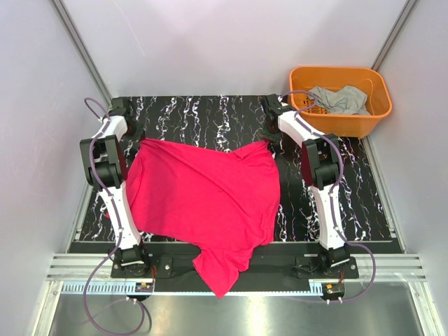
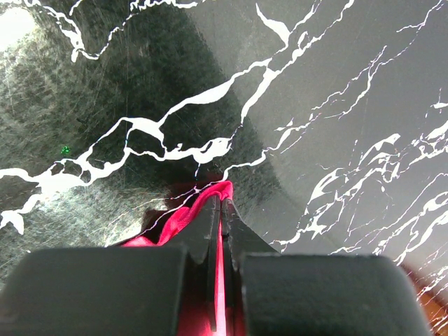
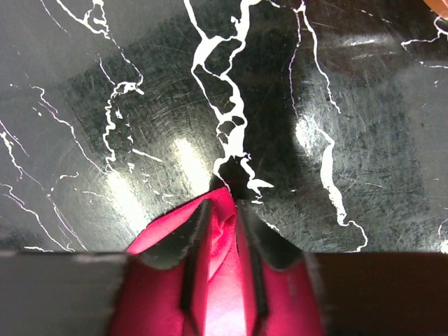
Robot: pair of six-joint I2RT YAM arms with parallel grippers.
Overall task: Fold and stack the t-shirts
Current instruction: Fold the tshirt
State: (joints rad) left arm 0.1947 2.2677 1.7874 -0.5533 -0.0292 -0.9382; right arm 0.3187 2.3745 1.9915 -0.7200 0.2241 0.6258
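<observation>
Right claw around magenta t-shirt edge

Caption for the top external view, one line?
Magenta t-shirt spread on the marble table, far corners between both jaws; grey t-shirt in the orange basket.

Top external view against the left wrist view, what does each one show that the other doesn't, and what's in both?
Only the top view: the whole magenta t-shirt spread out, one part hanging over the near edge, and the orange basket holding the grey t-shirt. Only the left wrist view: the left gripper shut on a fold of that magenta fabric, close up. Both: the magenta t-shirt and the black marbled table.
</observation>
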